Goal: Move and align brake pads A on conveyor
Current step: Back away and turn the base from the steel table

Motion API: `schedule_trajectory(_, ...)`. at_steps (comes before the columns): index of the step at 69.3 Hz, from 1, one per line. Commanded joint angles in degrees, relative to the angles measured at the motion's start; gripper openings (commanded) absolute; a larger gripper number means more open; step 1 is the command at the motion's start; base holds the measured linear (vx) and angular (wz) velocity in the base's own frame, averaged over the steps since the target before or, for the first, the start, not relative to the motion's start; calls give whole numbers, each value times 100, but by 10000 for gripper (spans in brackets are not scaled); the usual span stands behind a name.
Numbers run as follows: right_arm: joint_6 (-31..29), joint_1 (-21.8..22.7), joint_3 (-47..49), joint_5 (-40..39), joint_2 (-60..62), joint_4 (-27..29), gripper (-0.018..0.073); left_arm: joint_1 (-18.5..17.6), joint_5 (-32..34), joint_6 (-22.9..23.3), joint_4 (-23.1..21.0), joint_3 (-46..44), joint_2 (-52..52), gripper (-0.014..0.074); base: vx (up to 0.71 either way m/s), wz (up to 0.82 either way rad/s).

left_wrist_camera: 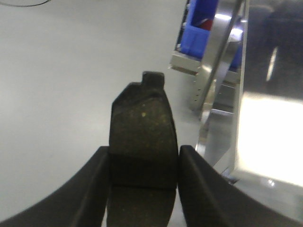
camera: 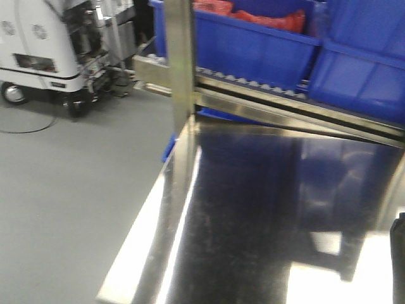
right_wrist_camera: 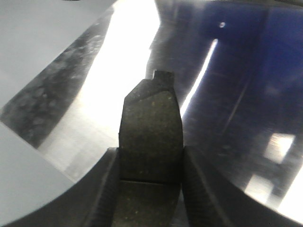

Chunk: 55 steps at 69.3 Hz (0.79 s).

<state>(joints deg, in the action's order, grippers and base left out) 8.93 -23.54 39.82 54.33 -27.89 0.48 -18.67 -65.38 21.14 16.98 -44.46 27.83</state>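
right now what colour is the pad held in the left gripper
The flat curved brake pad is dark olive-grey, pale-flecked; best in left wrist view.

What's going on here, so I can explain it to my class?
A two-armed robot holds two brake pads. Its left hand is shut on a brake pad, held over the grey floor beside the edge of the steel tabletop. Its right hand grips a second brake pad above that shiny tabletop. Each pad sticks out past the fingers, tab end first. Neither has been set down yet, and the conveyor is in view. Blue bins stand behind the table.
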Motion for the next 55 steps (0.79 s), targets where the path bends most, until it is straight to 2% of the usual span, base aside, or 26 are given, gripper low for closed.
schedule_trajectory(1, 9, 11, 160, -464, -32, -48, -12, -6, 416, 25, 135, -146, 32, -6, -13, 52)
schedule_trajectory(55, 9, 11, 160, -465, -32, -48, -12, -6, 416, 25, 135, -146, 32, -6, -15, 57)
